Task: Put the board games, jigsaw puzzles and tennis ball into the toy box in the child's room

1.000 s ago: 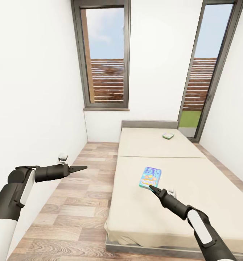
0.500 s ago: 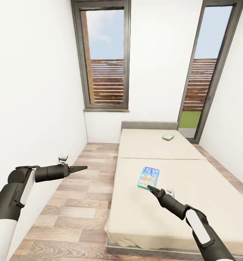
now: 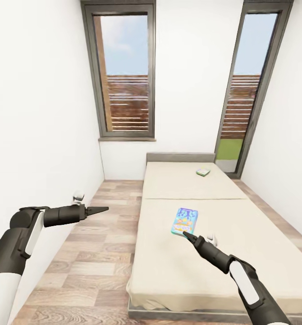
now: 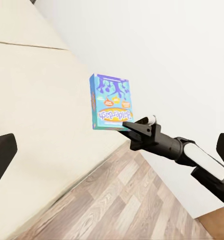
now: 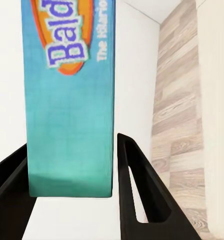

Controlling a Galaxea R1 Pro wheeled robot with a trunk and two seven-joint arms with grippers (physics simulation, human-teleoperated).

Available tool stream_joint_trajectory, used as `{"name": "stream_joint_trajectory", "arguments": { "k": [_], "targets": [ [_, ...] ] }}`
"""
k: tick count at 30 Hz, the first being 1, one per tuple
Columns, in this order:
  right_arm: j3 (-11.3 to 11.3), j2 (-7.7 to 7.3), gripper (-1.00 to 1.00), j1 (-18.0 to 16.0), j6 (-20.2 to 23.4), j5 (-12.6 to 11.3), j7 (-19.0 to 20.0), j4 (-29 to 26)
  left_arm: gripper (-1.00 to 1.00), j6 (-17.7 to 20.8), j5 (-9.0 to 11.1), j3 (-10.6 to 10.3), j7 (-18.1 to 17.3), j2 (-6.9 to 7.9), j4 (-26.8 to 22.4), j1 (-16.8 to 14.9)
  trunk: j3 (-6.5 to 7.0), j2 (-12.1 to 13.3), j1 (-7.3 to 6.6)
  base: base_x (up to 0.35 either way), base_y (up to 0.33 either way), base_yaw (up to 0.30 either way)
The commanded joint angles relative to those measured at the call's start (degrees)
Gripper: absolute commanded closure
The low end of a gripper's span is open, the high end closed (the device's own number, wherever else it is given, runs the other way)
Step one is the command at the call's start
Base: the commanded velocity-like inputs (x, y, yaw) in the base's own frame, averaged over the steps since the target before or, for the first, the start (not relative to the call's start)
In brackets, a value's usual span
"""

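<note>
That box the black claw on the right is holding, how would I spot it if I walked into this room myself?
Find the long beige bed under the two tall windows. Held above its nearer half is a flat blue board game box with an orange and purple cartoon cover, in the right gripper. The other box, on the bed, is a smaller, greenish one far up by the grey headboard.

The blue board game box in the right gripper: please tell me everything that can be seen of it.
The blue board game box is a flat rectangular carton, teal-sided, with a purple and orange cartoon lid whose title begins "Bald". It is held in the air above the beige bed, over its nearer half. The right gripper is closed on the box's near end, one of its fingers on each side.
</note>
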Motion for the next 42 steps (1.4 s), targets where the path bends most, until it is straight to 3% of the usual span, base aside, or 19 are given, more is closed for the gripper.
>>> {"name": "stream_joint_trajectory", "arguments": {
  "k": [1,42],
  "targets": [
    [-0.1,0.00,1.00,0.0,0.3,-0.1,0.1,0.0,-1.00,0.4,0.1,0.0,-0.1,0.02,0.0,0.0,0.16,0.4,-0.23,0.000,0.000,-0.240],
    [-0.1,0.26,1.00,0.0,-1.2,0.5,0.1,0.2,-1.00,0.4,-0.5,0.0,0.0,-0.07,0.0,0.0,9.28,16.8,-9.23,0.000,0.000,-0.257]
  ]
}}
